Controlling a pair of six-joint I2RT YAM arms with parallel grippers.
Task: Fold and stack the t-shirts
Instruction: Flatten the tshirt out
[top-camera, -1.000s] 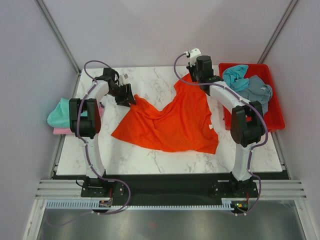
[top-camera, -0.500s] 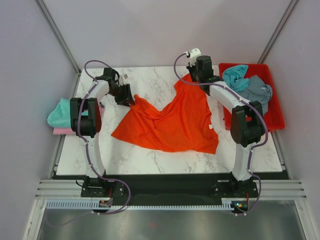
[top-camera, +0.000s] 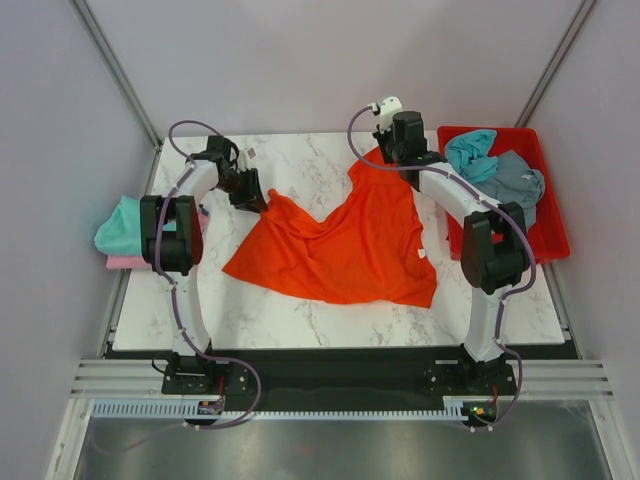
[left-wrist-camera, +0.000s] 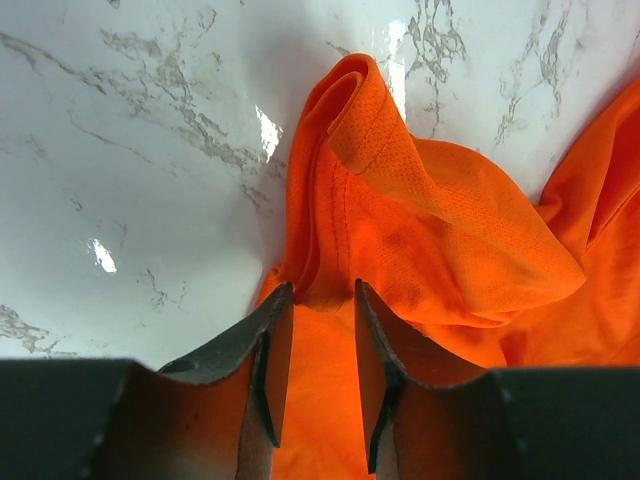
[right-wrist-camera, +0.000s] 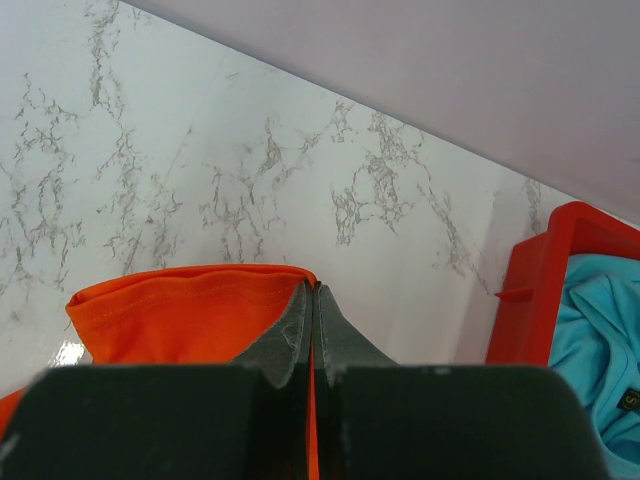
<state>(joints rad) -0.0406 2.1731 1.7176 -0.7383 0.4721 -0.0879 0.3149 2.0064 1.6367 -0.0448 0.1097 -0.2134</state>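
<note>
The bright orange t-shirt (top-camera: 350, 245) lies spread and creased across the marble table (top-camera: 300, 310). My right gripper (top-camera: 385, 150) is at the shirt's far right corner, lifted off the table. In the right wrist view this gripper (right-wrist-camera: 314, 290) is shut on the shirt's stitched hem (right-wrist-camera: 180, 320). My left gripper (top-camera: 250, 192) is at the shirt's far left corner. In the left wrist view its jaws (left-wrist-camera: 322, 295) stand apart over a bunched fold of the orange cloth (left-wrist-camera: 440, 220), with cloth showing between them.
A red plastic tray (top-camera: 555, 240) at the right holds a teal shirt (top-camera: 470, 150) and a grey-blue shirt (top-camera: 515, 180). A teal shirt (top-camera: 120, 228) lies on a pink one (top-camera: 125, 262) at the table's left edge. The tray's corner (right-wrist-camera: 540, 290) shows in the right wrist view.
My left gripper has partly closed its jaws at the shirt's left corner. The right arm and the shirt have hardly moved.
</note>
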